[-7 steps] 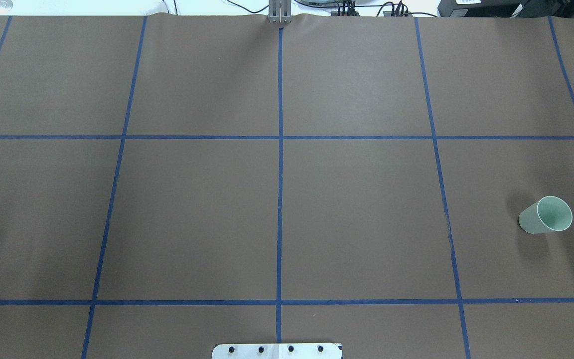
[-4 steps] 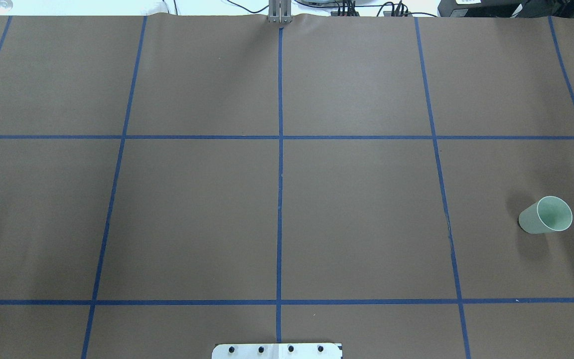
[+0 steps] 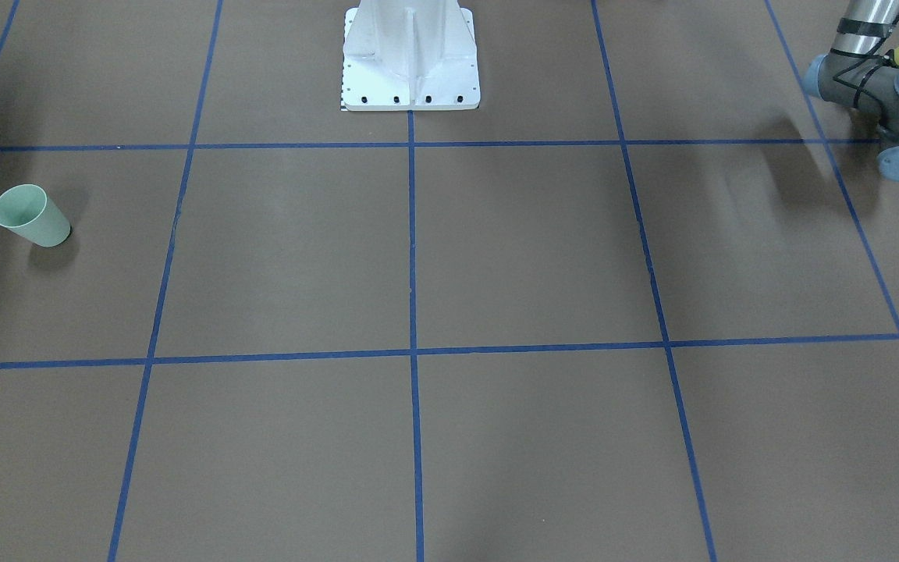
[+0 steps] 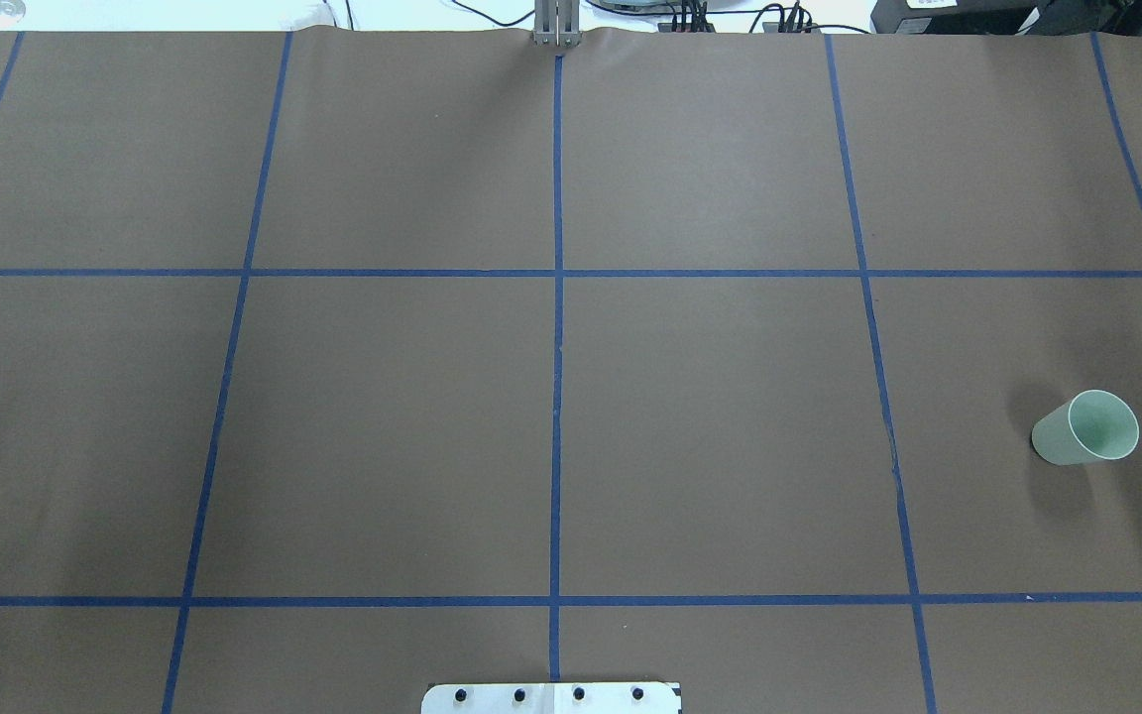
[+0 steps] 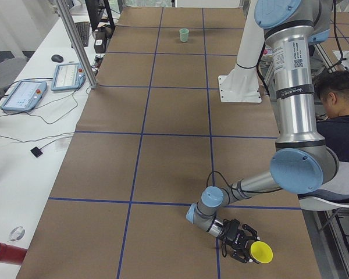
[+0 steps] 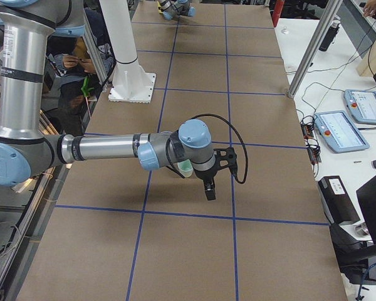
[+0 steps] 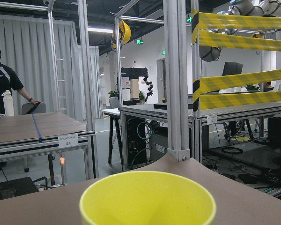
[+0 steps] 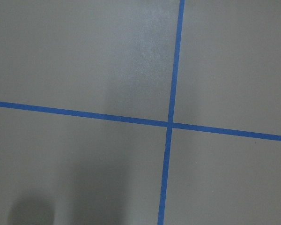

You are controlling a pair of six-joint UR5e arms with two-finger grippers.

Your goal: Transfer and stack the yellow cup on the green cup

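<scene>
Yellow cup [image 5: 261,253] at the tip of the left tool [image 5: 239,240]; green cup [image 4: 1086,428] far across the surface [image 4: 710,416].
The yellow cup is at the surface's end on the robot's left, near the robot-side edge. Its mouth faces up, and its rim fills the bottom of the left wrist view. Whether that tool is clamped on it cannot be told. The green cup stands upright near the opposite end. The right tool [image 6: 210,190] hangs close by it, fingers apart.

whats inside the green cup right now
Nothing shows inside the green cup: the overhead and front views show only bare pale inner wall. The slanted view hides part of its bottom behind its own wall.
</scene>
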